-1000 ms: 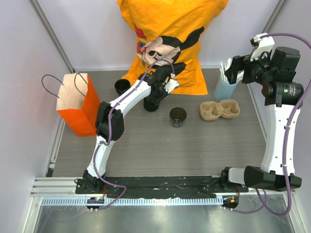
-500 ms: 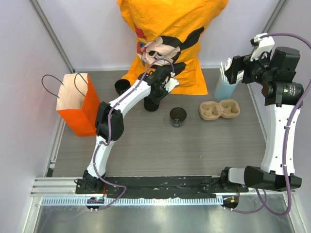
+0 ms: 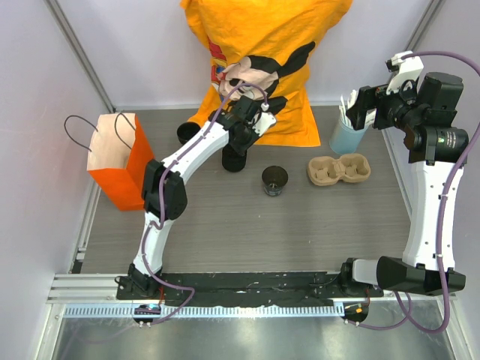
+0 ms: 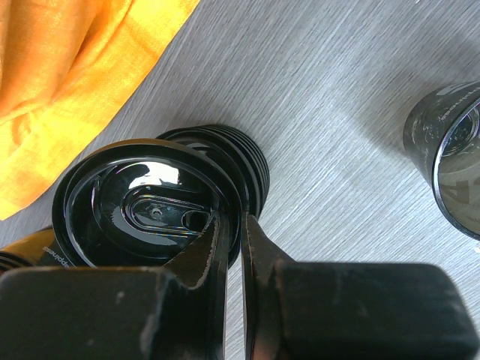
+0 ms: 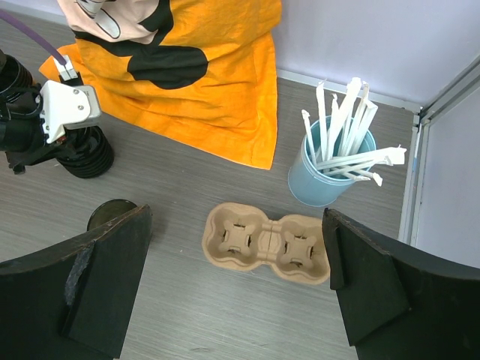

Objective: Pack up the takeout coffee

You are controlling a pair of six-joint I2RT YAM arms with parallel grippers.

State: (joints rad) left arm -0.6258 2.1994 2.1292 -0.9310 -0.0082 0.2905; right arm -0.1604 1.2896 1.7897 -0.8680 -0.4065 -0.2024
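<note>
The left gripper (image 4: 234, 222) is clamped on a lid (image 4: 142, 202) rim above the stack (image 4: 241, 154); the right gripper (image 5: 236, 279) stands apart. The coffee (image 3: 186, 133) is seemingly far-left, by the shirt (image 3: 285, 45). The lid should be carried level.

paper bag (image 3: 124, 176): orange
cloth (image 3: 255, 30): orange, black cartoon print
lid (image 4: 112, 187): glossy black
cup carrier (image 5: 264, 241): tan
table (image 3: 300, 232): grey woodgrain

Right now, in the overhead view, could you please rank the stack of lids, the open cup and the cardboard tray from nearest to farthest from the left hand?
1. Stack of lids: right at the left hand, which pinches a lid.
2. Open cup: just to its right.
3. Cardboard tray: far right.
</note>
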